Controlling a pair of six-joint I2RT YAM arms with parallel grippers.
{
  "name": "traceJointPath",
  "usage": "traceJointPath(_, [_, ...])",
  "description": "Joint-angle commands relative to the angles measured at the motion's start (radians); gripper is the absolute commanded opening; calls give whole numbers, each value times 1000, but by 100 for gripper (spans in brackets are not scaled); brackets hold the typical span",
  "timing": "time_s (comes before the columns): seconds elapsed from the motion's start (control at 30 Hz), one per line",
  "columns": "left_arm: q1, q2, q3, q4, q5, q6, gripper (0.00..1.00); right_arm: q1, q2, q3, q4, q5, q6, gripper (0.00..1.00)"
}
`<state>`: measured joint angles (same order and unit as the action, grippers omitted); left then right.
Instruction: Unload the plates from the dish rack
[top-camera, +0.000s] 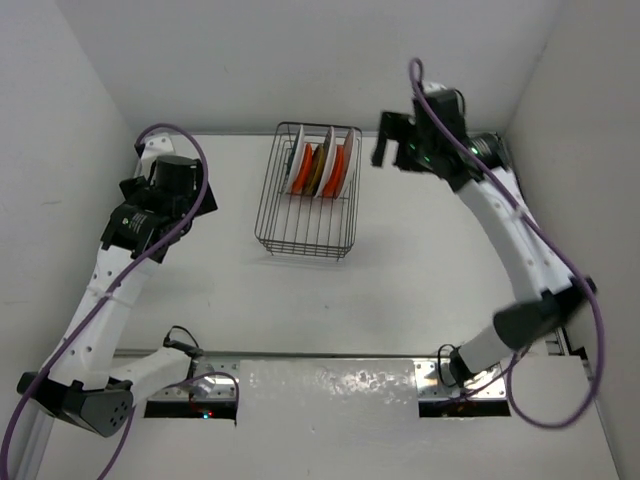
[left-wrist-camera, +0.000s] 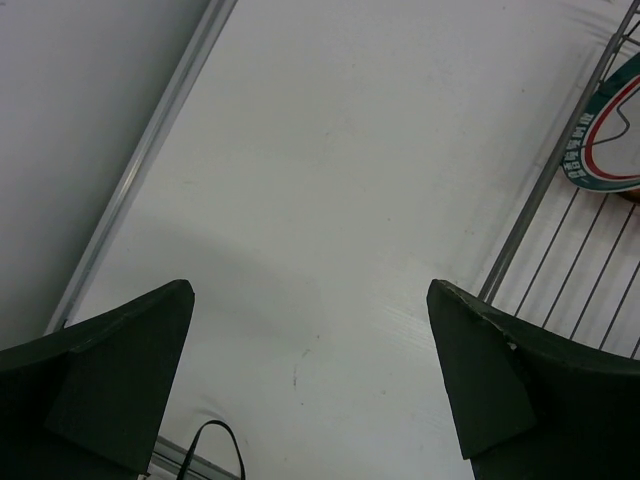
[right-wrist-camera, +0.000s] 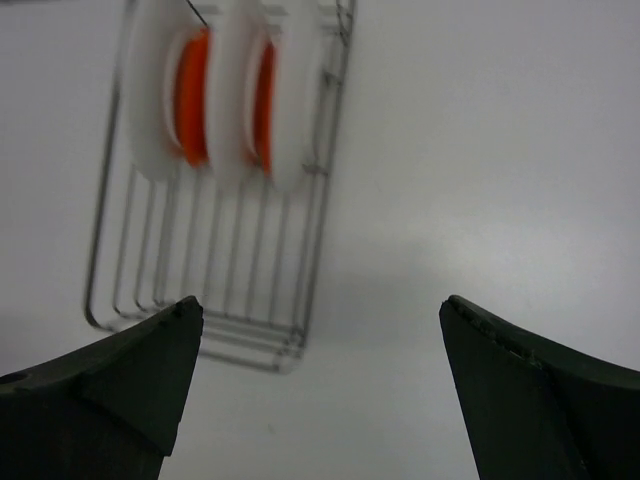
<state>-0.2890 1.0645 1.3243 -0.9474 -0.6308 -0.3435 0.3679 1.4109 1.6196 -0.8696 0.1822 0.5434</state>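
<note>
The dish rack (top-camera: 308, 205) of thin dark wire stands at the back middle of the table. Several plates (top-camera: 322, 165), orange and white, stand upright in its far half. My right gripper (top-camera: 383, 140) hovers just right of the rack's far end, open and empty. In the right wrist view the rack (right-wrist-camera: 322, 210) and its blurred white plates (right-wrist-camera: 230, 100) and orange plates (right-wrist-camera: 192, 100) lie up left of that gripper (right-wrist-camera: 320, 305). My left gripper (top-camera: 190, 192) is open, left of the rack and apart from it. The left wrist view shows this gripper (left-wrist-camera: 310, 290) over bare table, with the rack's wire (left-wrist-camera: 560, 180) and a teal-and-red-rimmed plate (left-wrist-camera: 612, 130) at the right edge.
White walls close in the table on the left, back and right; the left wall's metal base strip (left-wrist-camera: 140, 170) runs near my left gripper. A metal rail (top-camera: 320, 385) with the arm bases spans the near edge. Purple cables (top-camera: 195, 150) loop off both arms.
</note>
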Motion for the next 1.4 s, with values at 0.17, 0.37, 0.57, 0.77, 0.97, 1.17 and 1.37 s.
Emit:
traceJointPath(0.17, [-7, -1, 12, -19, 34, -34, 100, 103, 703, 856, -117, 240, 10, 83])
traceJointPath(0.37, [-7, -26, -40, -37, 40, -32, 100, 108, 718, 581, 179, 307, -51, 59])
traceJointPath(0.57, [-7, -58, -97, -48, -7, -17, 100, 114, 810, 636, 173, 326, -95, 55])
traceJointPath(0.77, [-7, -61, -100, -50, -1, -15, 100, 146, 887, 674, 150, 356, -109, 39])
traceJointPath(0.97, [-7, -67, -109, -45, 17, -20, 100, 184, 849, 654, 173, 470, -85, 23])
traceJointPath(1.17, [-7, -78, -120, -39, 10, -14, 100, 192, 789, 645, 175, 513, -63, 5])
traceJointPath(1.37, [-7, -80, -125, -19, 26, -22, 100, 195, 636, 648, 175, 598, -37, 0])
